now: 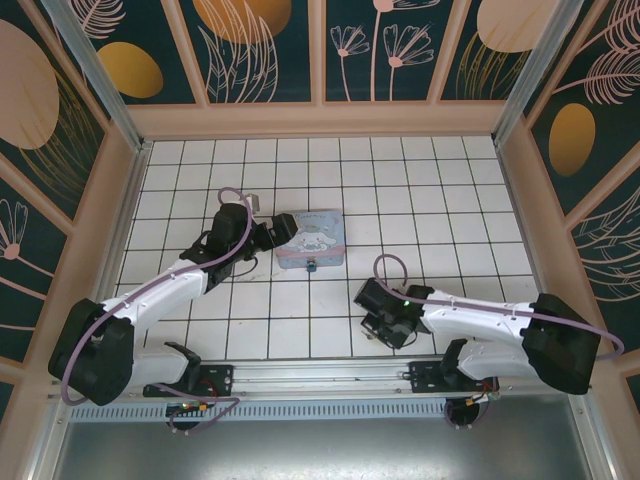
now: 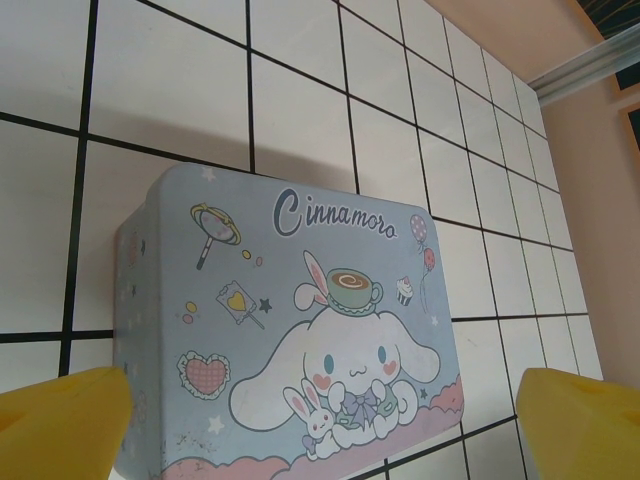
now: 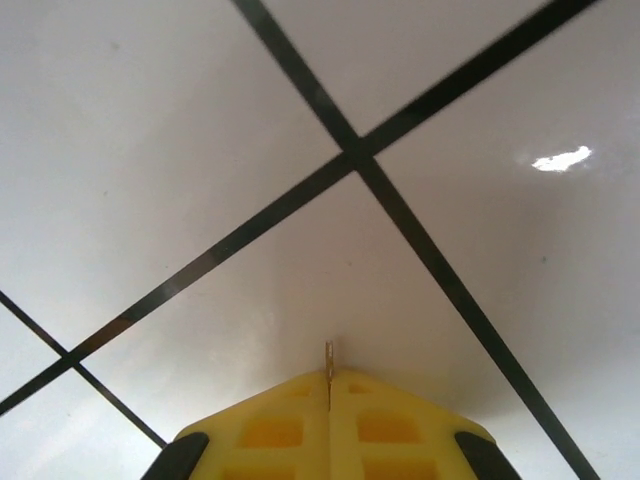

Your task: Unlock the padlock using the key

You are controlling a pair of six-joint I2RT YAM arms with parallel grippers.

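A tiny teal-blue padlock point(image 1: 312, 265) hangs at the front edge of the pale blue cartoon tin point(image 1: 311, 238). My left gripper point(image 1: 272, 233) is at the tin's left end. In the left wrist view its yellow fingers point(image 2: 62, 420) stand wide apart, open, either side of the tin's printed lid point(image 2: 300, 340). My right gripper point(image 1: 377, 318) hovers low over the floor tiles, right of and nearer than the tin. Its yellow jaws are pressed together point(image 3: 330, 378) on the key point(image 3: 329, 355), seen edge-on as a thin metal sliver poking out between the tips.
White tiles with dark grout point(image 1: 450, 200) cover the floor inside wooden walls point(image 1: 320, 120). Purple cables point(image 1: 235, 195) loop over both arms. A metal rail point(image 1: 320, 375) runs along the near edge by the arm bases.
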